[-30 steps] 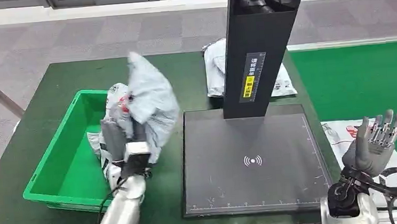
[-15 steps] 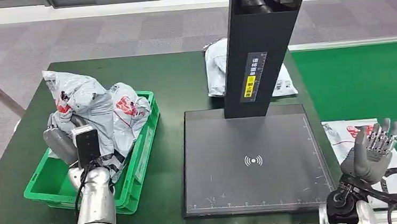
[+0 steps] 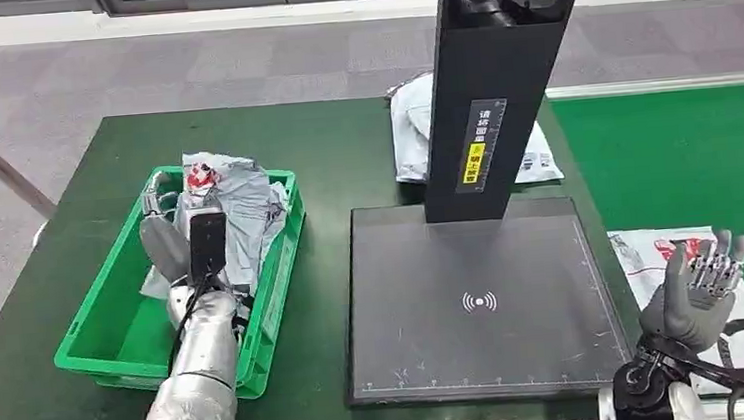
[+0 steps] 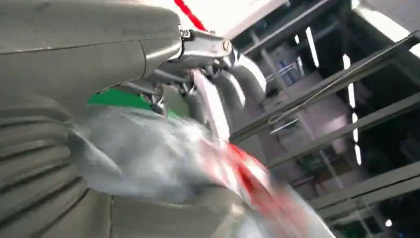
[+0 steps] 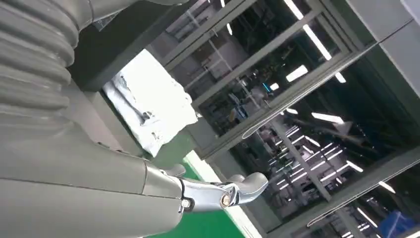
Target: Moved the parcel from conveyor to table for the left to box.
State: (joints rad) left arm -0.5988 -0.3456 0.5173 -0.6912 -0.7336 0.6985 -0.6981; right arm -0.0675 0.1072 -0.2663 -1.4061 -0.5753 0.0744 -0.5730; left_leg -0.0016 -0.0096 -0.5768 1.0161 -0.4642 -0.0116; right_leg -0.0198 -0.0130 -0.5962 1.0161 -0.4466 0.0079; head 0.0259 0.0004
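A crumpled grey parcel [image 3: 237, 206] with a red mark lies in the green box [image 3: 107, 331] at the table's left. My left hand [image 3: 172, 241] is down in the box against the parcel and is open. The left wrist view shows the parcel [image 4: 148, 158], blurred, between the thumb and fingers [image 4: 237, 79]. My right hand [image 3: 700, 284] is raised at the lower right with its fingers apart and holds nothing. It hangs over a white parcel [image 3: 652, 253] with red print on the green conveyor [image 3: 685, 155].
A black scanner plate [image 3: 476, 302] fills the table's middle, with its tall black post [image 3: 494, 90] at the back. Another grey parcel [image 3: 412, 137] lies behind the post. The dark green table [image 3: 333, 143] has bare room behind the box.
My left hand swung the parcel from above the box's right edge over to the left, then lowered it into the box. The right hand barely moved.
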